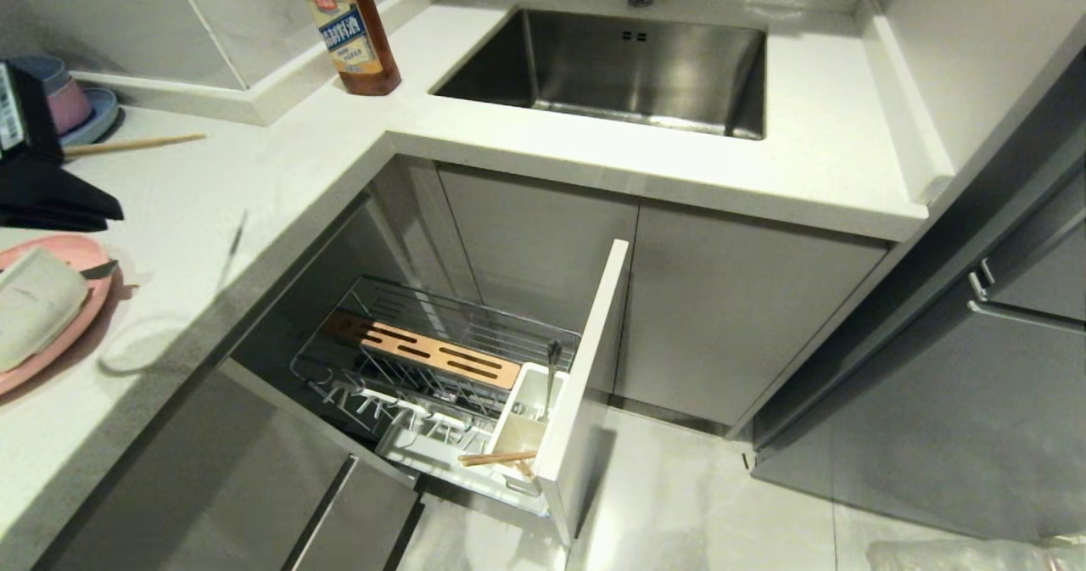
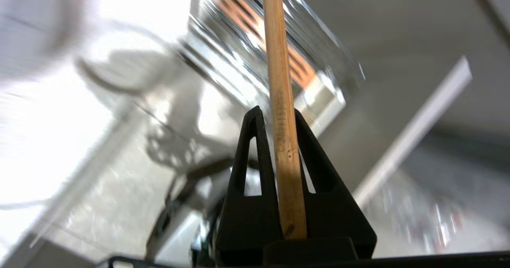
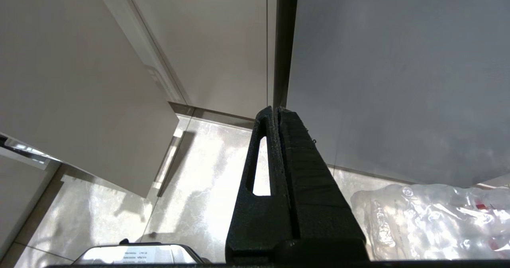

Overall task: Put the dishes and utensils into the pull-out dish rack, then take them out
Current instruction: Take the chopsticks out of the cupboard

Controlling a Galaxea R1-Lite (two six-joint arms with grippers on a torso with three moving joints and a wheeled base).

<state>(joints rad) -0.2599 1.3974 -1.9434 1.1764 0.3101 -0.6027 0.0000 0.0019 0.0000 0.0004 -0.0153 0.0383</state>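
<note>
One chopstick (image 2: 283, 112) sits clamped in the left end effector (image 2: 279, 116); right one (image 3: 276, 112) closed.

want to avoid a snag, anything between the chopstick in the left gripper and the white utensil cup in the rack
Nothing visible blocks it. The left gripper holds the chopstick over the countertop; the pulled-out rack lies open below, and the utensil cup is open-topped with a spoon already standing inside.

Our left gripper (image 2: 279, 114) shows matte black, wedge-shaped fingers (image 2: 249, 168) with tall triangular cut-outs. Our right gripper (image 3: 276, 110) matches, one finger ribbed along its inner face. At far left, our black arm housing (image 1: 34, 172) carries what may be a white label.
</note>
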